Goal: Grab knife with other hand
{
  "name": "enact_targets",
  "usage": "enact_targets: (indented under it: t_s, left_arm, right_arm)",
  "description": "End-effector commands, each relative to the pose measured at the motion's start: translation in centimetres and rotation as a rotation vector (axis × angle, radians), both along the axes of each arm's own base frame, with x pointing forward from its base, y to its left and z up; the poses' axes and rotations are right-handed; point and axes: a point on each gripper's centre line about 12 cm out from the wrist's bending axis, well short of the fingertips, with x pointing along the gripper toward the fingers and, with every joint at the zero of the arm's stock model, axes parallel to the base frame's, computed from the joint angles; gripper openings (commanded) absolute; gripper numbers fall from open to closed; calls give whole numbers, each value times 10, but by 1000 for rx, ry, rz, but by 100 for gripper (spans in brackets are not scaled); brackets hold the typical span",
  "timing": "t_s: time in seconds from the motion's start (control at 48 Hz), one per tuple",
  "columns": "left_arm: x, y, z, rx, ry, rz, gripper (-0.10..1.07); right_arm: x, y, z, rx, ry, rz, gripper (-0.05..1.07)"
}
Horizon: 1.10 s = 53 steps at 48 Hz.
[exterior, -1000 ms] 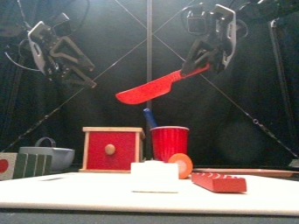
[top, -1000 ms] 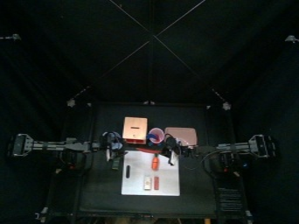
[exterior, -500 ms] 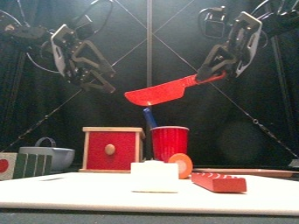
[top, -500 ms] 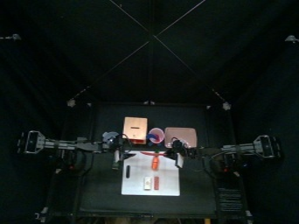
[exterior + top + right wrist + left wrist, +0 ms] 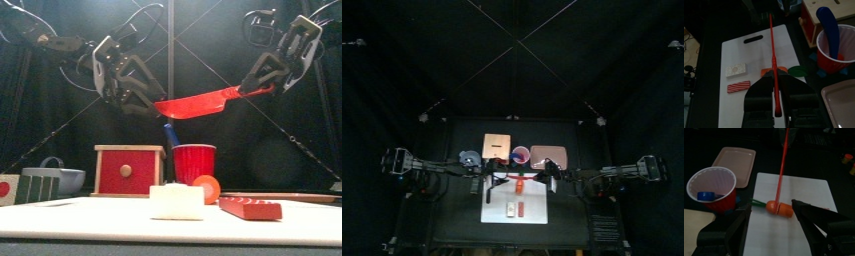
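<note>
The knife (image 5: 203,101) is long and all red, and it hangs nearly level in the air above the table. My right gripper (image 5: 265,88) is shut on its handle end. In the right wrist view the knife (image 5: 773,55) runs edge-on as a thin red line out of the shut jaws. My left gripper (image 5: 146,99) is open, right at the blade's tip. In the left wrist view the knife (image 5: 783,168) ends just between the wide-apart jaws. From above, both grippers meet over the white board (image 5: 497,206).
A red cup (image 5: 195,162) with a blue utensil stands below the knife, beside a red wooden box (image 5: 128,170). A white block (image 5: 175,200), an orange piece (image 5: 779,208) and a flat red piece (image 5: 250,208) lie on the board. A pink tray (image 5: 734,158) sits behind.
The left arm has swung in from the left, and its open gripper is now at the blade tip. The right gripper has shifted right with the knife, which now lies flatter.
</note>
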Motion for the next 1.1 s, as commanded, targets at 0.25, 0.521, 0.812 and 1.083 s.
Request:
enact_targets:
  t_s: [0.25, 0.521, 0.812, 1.083]
  left_arm:
    - [19, -3, 2, -11, -25, -3, 97]
    - [27, -3, -9, -12, 1, -3, 88]
    - [28, -3, -10, -9, -6, -4, 72]
    - [28, -5, -16, 35, 7, -42, 69]
  right_arm:
    - [-1, 1, 2, 3, -16, 3, 33]
    - [-2, 1, 1, 3, -13, 6, 33]
    - [-2, 1, -2, 10, -4, 3, 33]
    - [-1, 1, -6, 20, 11, -2, 33]
